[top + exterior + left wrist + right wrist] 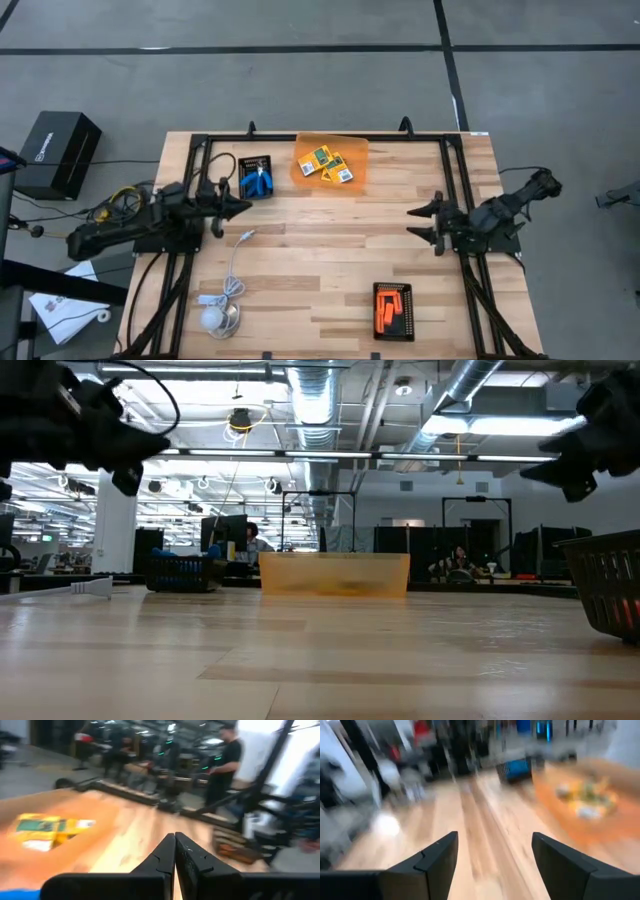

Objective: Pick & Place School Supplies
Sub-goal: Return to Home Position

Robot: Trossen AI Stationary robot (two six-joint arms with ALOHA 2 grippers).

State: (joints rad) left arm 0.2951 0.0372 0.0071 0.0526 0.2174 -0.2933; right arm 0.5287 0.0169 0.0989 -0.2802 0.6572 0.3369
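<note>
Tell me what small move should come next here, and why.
Probably just settle both arms at rest, picking nothing. The scissors lie in a black tray, crayon boxes in the orange tray, orange sticks in another black tray; left gripper is shut and empty, right gripper open and empty.

On the table (330,240), scissors (259,182) lie in a tray (256,158) near the rear edge, left of centre; just right, crayon boxes (327,163) lie in a second tray (358,148). Sticks (387,311) lie in a bin (407,320) near the front edge, right of centre; a cable (235,265) runs toward the front-left corner.
</note>
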